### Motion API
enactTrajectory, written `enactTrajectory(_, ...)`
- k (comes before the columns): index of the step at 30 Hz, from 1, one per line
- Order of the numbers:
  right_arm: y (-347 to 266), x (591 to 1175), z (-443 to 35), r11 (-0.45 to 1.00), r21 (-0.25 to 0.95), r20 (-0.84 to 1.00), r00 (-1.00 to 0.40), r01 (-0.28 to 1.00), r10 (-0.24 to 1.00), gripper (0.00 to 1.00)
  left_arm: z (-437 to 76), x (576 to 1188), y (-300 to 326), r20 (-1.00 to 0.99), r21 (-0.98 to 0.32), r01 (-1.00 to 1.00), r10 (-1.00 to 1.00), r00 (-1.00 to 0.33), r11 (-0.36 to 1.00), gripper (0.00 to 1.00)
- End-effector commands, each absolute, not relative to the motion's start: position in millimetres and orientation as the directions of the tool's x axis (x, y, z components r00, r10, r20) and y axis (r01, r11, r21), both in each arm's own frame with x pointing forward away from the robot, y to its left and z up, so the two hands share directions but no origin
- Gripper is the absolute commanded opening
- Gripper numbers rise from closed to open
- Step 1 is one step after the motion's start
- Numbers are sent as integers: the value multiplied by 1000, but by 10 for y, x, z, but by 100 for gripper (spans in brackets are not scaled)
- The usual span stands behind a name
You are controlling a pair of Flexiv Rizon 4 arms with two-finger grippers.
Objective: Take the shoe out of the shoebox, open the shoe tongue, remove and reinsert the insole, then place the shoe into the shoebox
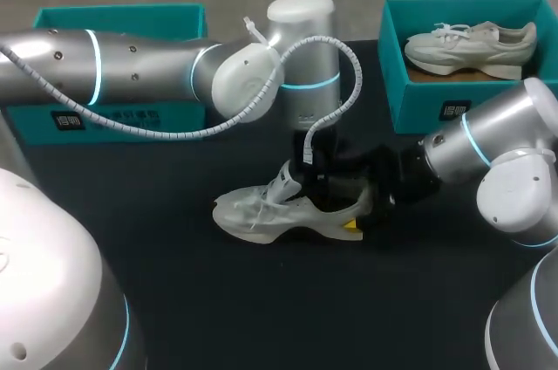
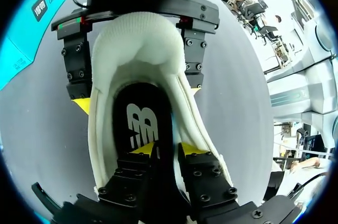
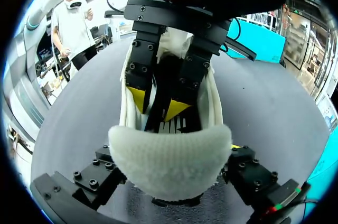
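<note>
The white shoe point(image 1: 279, 213) lies on the black table point(image 1: 261, 309), toe to the left. My left gripper point(image 1: 316, 188) comes straight down into its opening. In the left wrist view the left gripper point(image 2: 161, 150) is open, its fingers a little apart just above the black insole point(image 2: 138, 123), which lies flat inside the shoe point(image 2: 142, 44). My right gripper point(image 1: 362, 217) is at the heel. Its fingers point(image 2: 74, 71) press the heel from both sides, so it is shut on the shoe point(image 3: 169, 155). The right wrist view shows the left gripper point(image 3: 157, 105) inside the shoe.
A teal shoebox point(image 1: 392, 82) at the back right holds a second white shoe point(image 1: 471, 43). Another teal box point(image 1: 122, 12) stands at the back left, partly behind my left arm. The table's front is bare.
</note>
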State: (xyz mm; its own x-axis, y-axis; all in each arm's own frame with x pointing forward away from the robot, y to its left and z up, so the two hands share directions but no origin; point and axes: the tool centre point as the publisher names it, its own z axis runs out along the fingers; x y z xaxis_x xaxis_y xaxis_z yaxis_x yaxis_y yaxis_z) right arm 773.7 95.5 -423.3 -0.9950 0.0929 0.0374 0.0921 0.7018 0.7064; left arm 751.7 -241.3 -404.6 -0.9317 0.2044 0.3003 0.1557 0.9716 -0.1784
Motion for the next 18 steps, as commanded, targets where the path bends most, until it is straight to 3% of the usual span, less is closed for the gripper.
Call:
enactTrajectory(1, 969, 7729, -4273, 705, 703, 36, -995, 93, 95, 0, -4063, 7459, -2363, 273, -191, 147, 196, -942, 971, 33)
enactTrajectory(8, 969, 7729, -4273, 705, 703, 36, -995, 93, 95, 0, -4027, 7494, -2313, 257, -202, 121, 172, -951, 972, 37)
enactTrajectory(18, 969, 7729, -4273, 705, 703, 36, -995, 93, 95, 0, -4044, 7522, -2303, 252, -206, 109, 160, -954, 972, 36)
